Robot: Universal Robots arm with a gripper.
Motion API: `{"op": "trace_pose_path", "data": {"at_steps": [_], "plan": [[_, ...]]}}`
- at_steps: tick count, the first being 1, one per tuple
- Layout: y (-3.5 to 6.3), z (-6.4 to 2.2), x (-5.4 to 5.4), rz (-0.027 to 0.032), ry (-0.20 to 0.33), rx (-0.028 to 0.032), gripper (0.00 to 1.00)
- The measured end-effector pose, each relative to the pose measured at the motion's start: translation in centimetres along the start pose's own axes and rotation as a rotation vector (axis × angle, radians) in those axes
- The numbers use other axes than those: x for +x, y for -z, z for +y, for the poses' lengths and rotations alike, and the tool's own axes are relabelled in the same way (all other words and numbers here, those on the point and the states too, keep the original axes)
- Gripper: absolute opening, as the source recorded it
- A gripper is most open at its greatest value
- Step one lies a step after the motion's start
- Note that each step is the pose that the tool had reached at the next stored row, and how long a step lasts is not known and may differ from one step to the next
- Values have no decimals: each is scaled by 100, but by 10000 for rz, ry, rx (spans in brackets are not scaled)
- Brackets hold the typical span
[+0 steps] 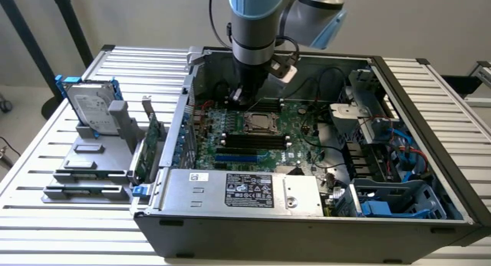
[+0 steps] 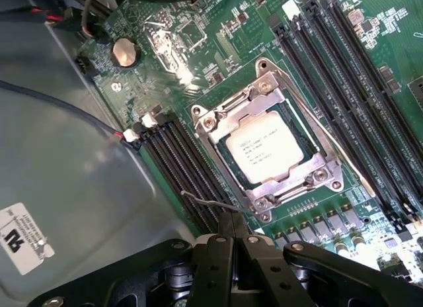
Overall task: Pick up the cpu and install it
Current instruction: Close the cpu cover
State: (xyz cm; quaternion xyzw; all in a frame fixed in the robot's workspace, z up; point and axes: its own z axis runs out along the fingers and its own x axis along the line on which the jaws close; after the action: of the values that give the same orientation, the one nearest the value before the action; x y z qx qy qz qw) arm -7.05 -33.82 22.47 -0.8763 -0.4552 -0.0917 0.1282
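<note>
Arm: the robot arm [image 1: 253,24] comes down from above into the open computer case [image 1: 399,162], over the far edge of the motherboard [image 1: 265,151].
Gripper: the gripper [image 1: 238,97] [image 2: 232,222] hangs just above the board. Its two black fingers [image 2: 221,254] are pressed together with nothing between them.
Cpu: the cpu [image 1: 261,118] [image 2: 264,148] lies flat in its socket on the motherboard with the printed silver top facing up. It is apart from the gripper and near its tips.
Socket frame: a metal frame [image 2: 325,178] sits around the cpu's rim. A thin wire lever [image 2: 201,200] juts out beside the frame corner closest to the fingertips.
Memory slots: long black slots run along both sides of the socket, one bank [image 2: 175,158] toward the case wall and the other [image 2: 350,88] across from it.
Power supply: a silver box [image 1: 238,191] fills the case's near edge.
Table: the slatted table [image 1: 46,220] carries the case. Beside it, at the exterior view's left, a grey holder [image 1: 92,162] carries a hard drive [image 1: 92,108] in a blue bracket.
Circuit cards: green cards [image 1: 153,134] stand upright between the holder and the case wall.
</note>
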Motion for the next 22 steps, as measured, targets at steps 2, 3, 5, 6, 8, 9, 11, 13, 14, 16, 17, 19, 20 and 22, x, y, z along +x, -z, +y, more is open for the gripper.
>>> {"op": "trace_pose_path", "data": {"at_steps": [2, 3, 5, 6, 8, 9, 11, 13, 14, 16, 17, 19, 20, 22], "plan": [[-35, -7, -15, -11, 3, -14, 11], [-53, -13, -23, -14, 5, -23, 11], [-89, -30, -38, -16, 10, -42, 11], [-107, -40, -44, -17, 13, -54, 11], [-144, -58, -47, -23, 18, -77, 11], [-160, -66, -43, -31, 20, -85, 11], [-186, -79, -30, -42, 22, -100, 11], [-209, -86, -23, -54, 26, -120, 11], [-217, -86, -23, -59, 28, -131, 11], [-228, -86, -25, -79, 33, -157, 11], [-232, -86, -25, -90, 35, -169, 11], [-241, -86, -25, -112, 38, -188, 11], [-244, -87, -24, -122, 38, -196, 11], [-251, -87, -20, -141, 39, -209, 11]]}}
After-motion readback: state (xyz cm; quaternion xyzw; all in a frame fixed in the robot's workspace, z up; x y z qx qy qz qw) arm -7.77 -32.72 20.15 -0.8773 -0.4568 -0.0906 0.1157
